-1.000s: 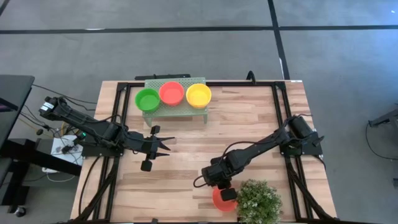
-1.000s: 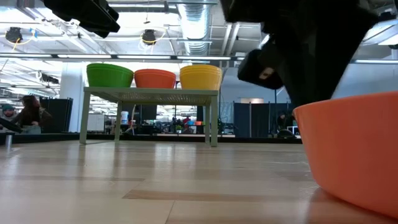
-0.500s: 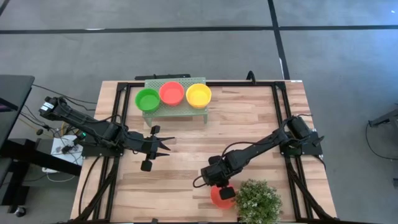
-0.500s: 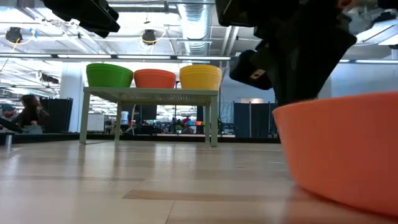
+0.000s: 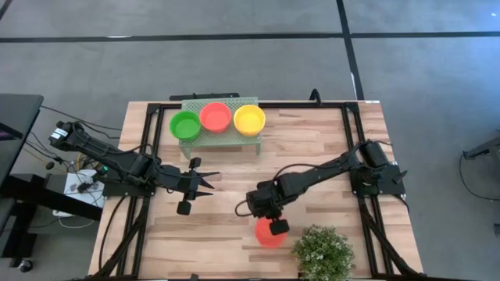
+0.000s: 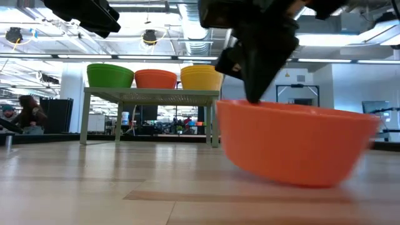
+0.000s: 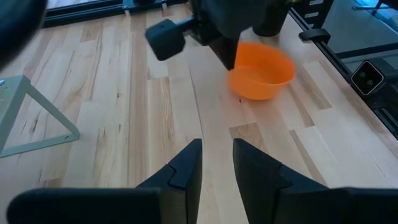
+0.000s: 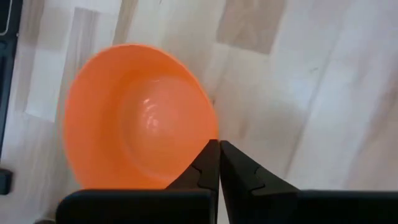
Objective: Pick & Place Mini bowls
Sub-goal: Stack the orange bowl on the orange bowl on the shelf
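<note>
While empty, the orange bowl (image 8: 140, 118) hangs from the right tool (image 8: 219, 163).

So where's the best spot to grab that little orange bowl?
By its thin rim, from above, one finger inside and one outside. The orange bowl is round, smooth and open upward, so the whole bowl is too wide to span. The right gripper pinches its rim exactly that way.
</note>
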Robot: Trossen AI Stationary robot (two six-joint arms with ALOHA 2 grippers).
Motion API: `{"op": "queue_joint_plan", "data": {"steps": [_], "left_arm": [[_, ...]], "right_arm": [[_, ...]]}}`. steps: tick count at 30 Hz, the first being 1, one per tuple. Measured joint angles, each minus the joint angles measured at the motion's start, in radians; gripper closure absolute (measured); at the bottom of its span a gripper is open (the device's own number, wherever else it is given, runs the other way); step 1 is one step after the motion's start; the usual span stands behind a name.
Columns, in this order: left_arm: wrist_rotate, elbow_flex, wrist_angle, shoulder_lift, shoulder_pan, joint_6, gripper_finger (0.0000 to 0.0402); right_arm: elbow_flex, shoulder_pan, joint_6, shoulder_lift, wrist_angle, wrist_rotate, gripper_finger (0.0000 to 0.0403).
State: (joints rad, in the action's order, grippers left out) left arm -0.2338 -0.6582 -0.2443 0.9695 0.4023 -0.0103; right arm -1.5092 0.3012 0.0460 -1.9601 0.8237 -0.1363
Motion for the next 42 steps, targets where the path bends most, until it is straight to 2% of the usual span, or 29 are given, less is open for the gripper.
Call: {"op": "queue_joint_plan", "data": {"steps": [6, 12, 25, 29, 33, 37, 42], "left_arm": [[0.000, 0.000, -0.001, 0.000, 0.000, 0.000, 0.0310], [0.000, 0.000, -0.003, 0.000, 0.000, 0.000, 0.0310], [0.000, 0.000, -0.007, 0.000, 0.000, 0.000, 0.0310], [0.000, 0.000, -0.007, 0.000, 0.000, 0.000, 0.0310], [0.000, 0.000, -0.008, 0.000, 0.000, 0.000, 0.0310], [0.000, 0.000, -0.008, 0.000, 0.000, 0.000, 0.0310], [0.000, 0.000, -0.008, 0.000, 0.000, 0.000, 0.0310]], "right_arm": [[-0.039, -0.043, -0.083, 0.001, 0.004, 0.000, 0.0402], [-0.039, -0.076, -0.083, -0.023, 0.007, 0.001, 0.0403], [-0.038, -0.074, -0.069, -0.047, -0.031, 0.008, 0.0402], [-0.037, -0.073, -0.074, -0.086, -0.040, 0.022, 0.0387], [-0.038, -0.073, -0.098, -0.124, -0.046, 0.031, 0.0354], [-0.038, -0.073, -0.132, -0.123, -0.041, 0.033, 0.0332], [-0.038, -0.078, -0.128, -0.107, -0.023, 0.031, 0.0339]]}}
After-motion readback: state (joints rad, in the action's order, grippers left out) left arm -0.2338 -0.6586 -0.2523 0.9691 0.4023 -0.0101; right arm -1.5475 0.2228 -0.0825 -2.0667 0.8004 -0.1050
